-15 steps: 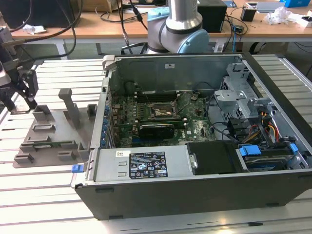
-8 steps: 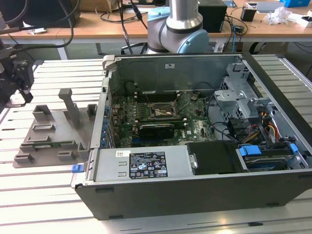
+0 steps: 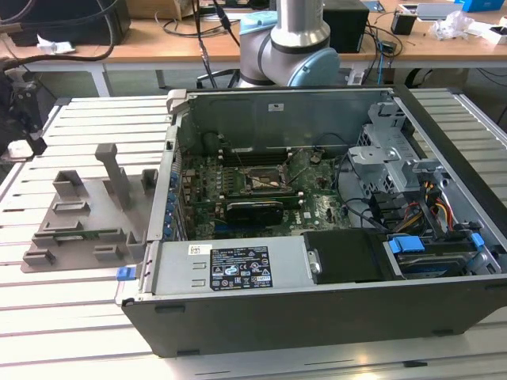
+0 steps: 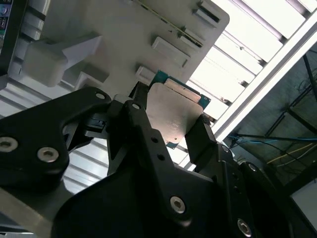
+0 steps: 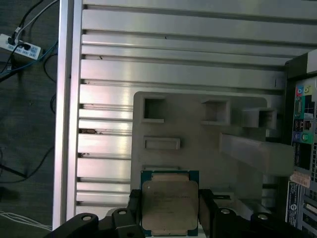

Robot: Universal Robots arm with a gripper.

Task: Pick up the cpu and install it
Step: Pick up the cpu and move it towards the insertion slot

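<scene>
the gripper [image 5: 170, 214] is closed down to the cpu's width, its black fingers [image 5: 132, 210] pressing on two opposite edges of the cpu [image 5: 170, 198], which sits between them with its silver lid facing the wrist. just beyond the fingertips lies the grey tray [image 5: 198, 129] on the slatted table [image 5: 173, 49]. farther off, past the tray, stands the open case [image 3: 317, 317].

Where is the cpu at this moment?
In both wrist views the cpu is gripped between the fingers of the end effector, over the grey fixture tray, which lies on the exterior view's left of the open computer case.
</scene>
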